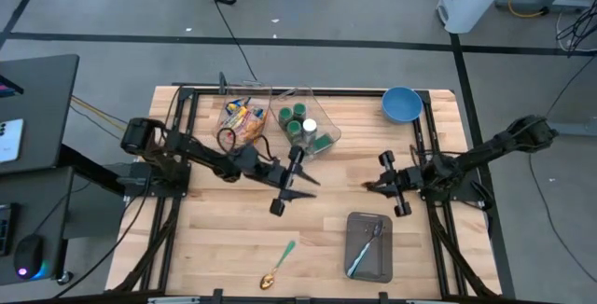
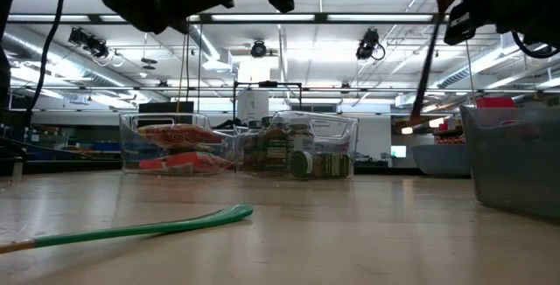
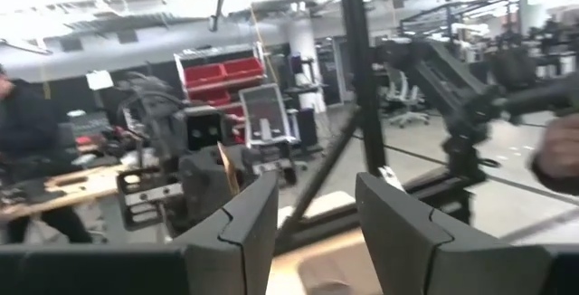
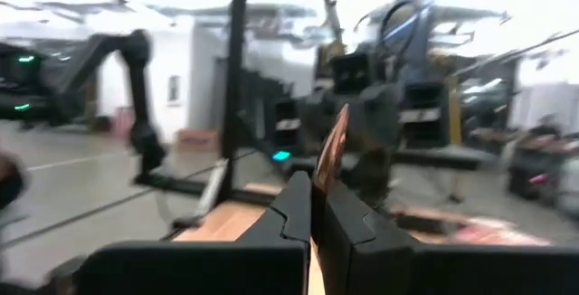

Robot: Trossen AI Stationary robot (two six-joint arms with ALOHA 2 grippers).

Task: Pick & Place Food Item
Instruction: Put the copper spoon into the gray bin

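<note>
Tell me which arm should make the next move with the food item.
Right. The right gripper is already shut on a thin brown item, so it can carry it on. The left gripper stands open and empty.

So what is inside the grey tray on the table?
In the high view, the grey tray holds one utensil with a light blue handle, lying diagonally. Its exact type cannot be told.

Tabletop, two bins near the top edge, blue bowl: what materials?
Tabletop: looks like wood, pale butcher-block strips, matte, with visible plank seams. Bins: probably clear hard plastic, since the contents show through and the walls glint in the low view. Blue bowl: smooth, uniform colour, likely plastic; ceramic can't be ruled out.
</note>
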